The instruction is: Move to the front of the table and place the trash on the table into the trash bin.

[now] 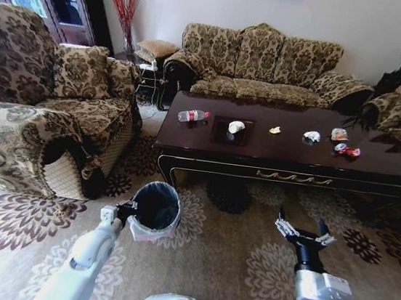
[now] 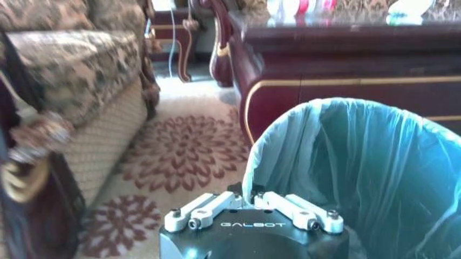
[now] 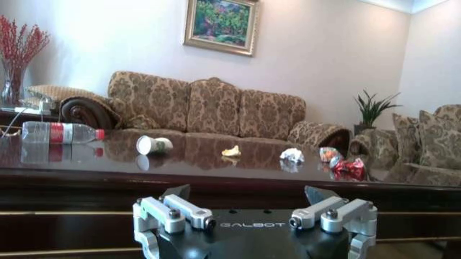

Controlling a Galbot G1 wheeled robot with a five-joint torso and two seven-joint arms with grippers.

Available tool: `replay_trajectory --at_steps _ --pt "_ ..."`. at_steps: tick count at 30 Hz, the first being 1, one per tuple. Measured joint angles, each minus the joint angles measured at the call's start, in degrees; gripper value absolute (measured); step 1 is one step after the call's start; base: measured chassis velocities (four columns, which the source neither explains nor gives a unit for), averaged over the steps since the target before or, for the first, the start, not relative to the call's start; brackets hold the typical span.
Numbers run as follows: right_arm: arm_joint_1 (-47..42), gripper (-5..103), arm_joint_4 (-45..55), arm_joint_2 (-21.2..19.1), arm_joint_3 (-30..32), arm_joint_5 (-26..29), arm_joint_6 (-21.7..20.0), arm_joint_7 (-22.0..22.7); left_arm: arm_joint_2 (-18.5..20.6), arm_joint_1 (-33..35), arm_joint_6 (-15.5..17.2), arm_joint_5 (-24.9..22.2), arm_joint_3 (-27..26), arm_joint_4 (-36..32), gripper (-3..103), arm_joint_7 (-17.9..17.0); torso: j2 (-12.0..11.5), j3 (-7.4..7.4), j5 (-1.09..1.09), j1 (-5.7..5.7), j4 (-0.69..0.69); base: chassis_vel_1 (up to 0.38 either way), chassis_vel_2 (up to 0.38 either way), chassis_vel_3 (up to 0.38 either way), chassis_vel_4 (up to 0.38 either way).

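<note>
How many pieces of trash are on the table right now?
6, in a row along the table: bottle, paper cup, yellowish scrap, crumpled white paper, two wrappers. None looks hidden.

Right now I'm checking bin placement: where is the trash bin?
In the head view the trash bin is held off the carpet by the left gripper, left of centre, just before the table.

A: We see white rounded arm shells in the head view, the right one joined to its gripper by a black wrist link.
B: Right gripper has silver linkages with dark tips. Left gripper, same silver links and bolts.
A: We read white "GALBOT" lettering on both black wrist housings.
</note>
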Motion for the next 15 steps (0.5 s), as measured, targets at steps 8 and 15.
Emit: replay_trajectory --at_steps 8,15 --pt "-0.54 100 0.55 0.32 1.11 1.56 0.0 -2.09 -1.83 5.01 -3.85 -1.09 -6.24 -8.15 3 0.34 1.7 1.08 0.01 0.62 -0.01 0.0 0.0 0.0 0.0" --pt "-0.59 100 3.02 -1.19 1.51 3.98 -1.45 -4.9 -3.79 9.27 -12.51 -2.18 -11.5 -10.44 3 2.38 3.68 2.44 0.0 1.24 0.0 0.0 0.0 0.0 0.0"
